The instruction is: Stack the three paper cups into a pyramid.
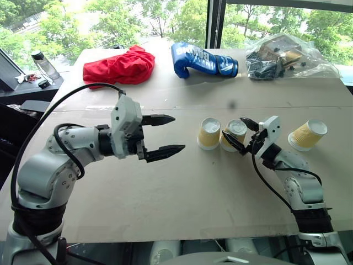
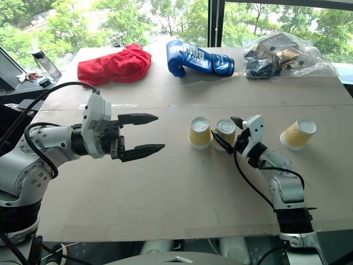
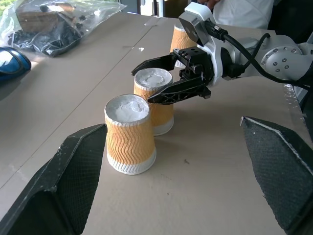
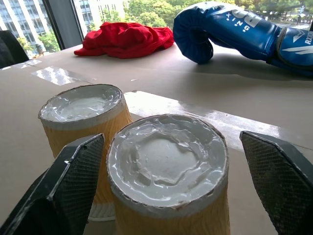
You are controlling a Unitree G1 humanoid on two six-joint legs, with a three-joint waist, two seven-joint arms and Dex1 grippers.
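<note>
Table (image 1: 165,199), cardboard-covered. Three paper cups toward right half, all short of far edge.

Cup 1 (image 1: 209,133): upside down, white base up, standing near table's middle line. Cup 2 (image 1: 234,134): upside down, just beside cup 1 on side toward right edge; touching or a sliver apart, cannot tell. Cup 3 (image 1: 307,135): upside down, white base up, well apart from the pair, near right edge.

Progress: base row of two set out, apparently complete. Pyramid not yet formed; nothing on top. Remaining, by judgement: fetch cup 3, seat it across the two bases.

Right gripper (image 1: 241,136): jaws parted, straddling cup 2, one finger either side of its upper wall. Right wrist view shows clear gaps between both fingers (image 4: 73,181) and cup wall; grip released, nothing held. Contact with cup 2 not evident.

Left gripper (image 1: 165,134): fully spread, empty, hovering over bare table on left side of cup 1, pointing toward the pair, apart from both.

Other items along far edge: red cloth (image 1: 118,66) toward far-left corner, blue boxing glove (image 1: 203,59) at middle, clear bag (image 1: 287,58) of dark parts toward far-right corner. Bottle (image 1: 44,63) beyond left edge, off table.
</note>
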